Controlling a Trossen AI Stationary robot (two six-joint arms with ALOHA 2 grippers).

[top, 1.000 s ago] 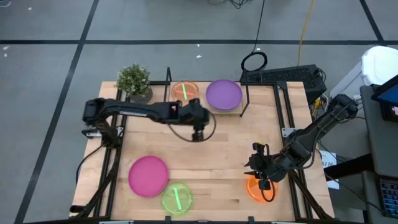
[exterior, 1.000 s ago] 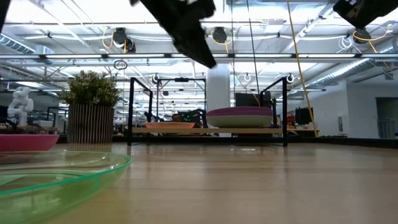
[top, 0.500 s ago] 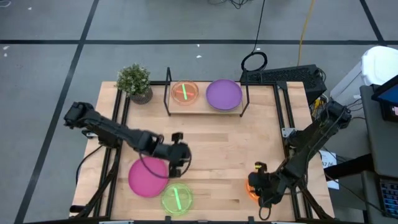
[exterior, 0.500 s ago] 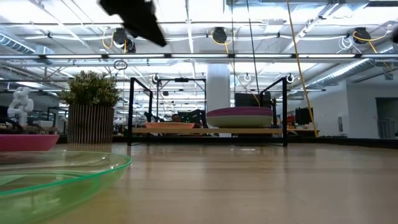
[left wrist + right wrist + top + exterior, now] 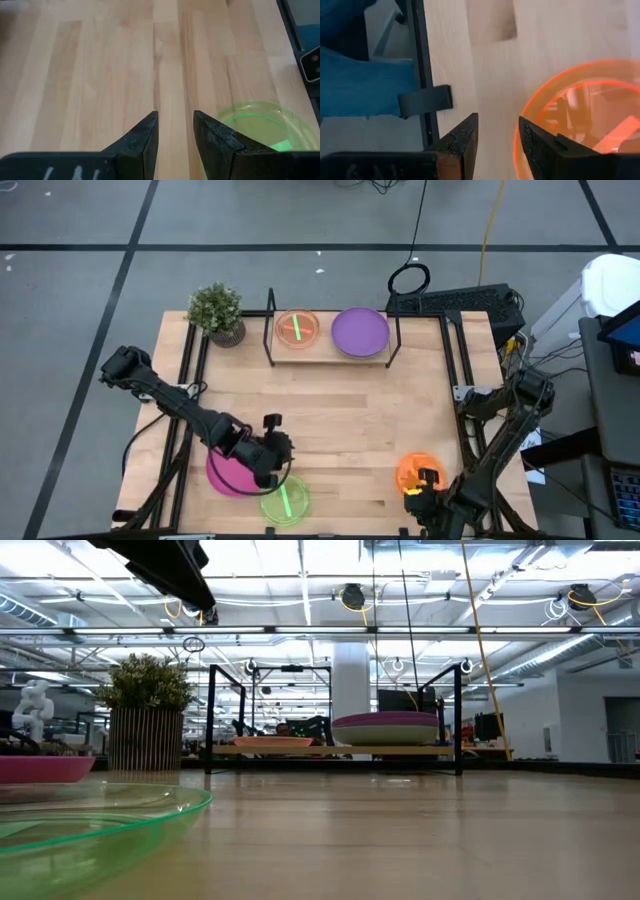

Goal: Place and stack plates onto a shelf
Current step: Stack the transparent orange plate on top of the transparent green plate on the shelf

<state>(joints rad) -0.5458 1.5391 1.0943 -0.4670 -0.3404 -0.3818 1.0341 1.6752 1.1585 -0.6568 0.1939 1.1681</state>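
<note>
The shelf (image 5: 330, 348) stands at the table's far edge. It carries a small orange plate with a green one inside (image 5: 297, 328) and a purple plate (image 5: 360, 330). A magenta plate (image 5: 228, 470) and a lime-green plate (image 5: 285, 500) lie flat near the near edge, and an orange plate (image 5: 410, 470) lies at near right. My left gripper (image 5: 272, 455) hovers open at the magenta plate's right edge, with the green plate (image 5: 255, 125) beside its fingers. My right gripper (image 5: 425, 492) is open at the orange plate's (image 5: 580, 105) near rim.
A potted plant (image 5: 215, 310) stands at the far left corner, beside the shelf. Black frame rails (image 5: 465, 380) run along the table's right and left sides. Bare wood (image 5: 350, 410) lies between the shelf and the near plates. In the low view the green plate (image 5: 90, 820) fills the near left.
My left gripper has swung from just in front of the shelf toward the near edge and now hangs over the magenta and green plates. My right gripper has moved toward the near edge, to the near rim of the orange plate. No plate has moved.
</note>
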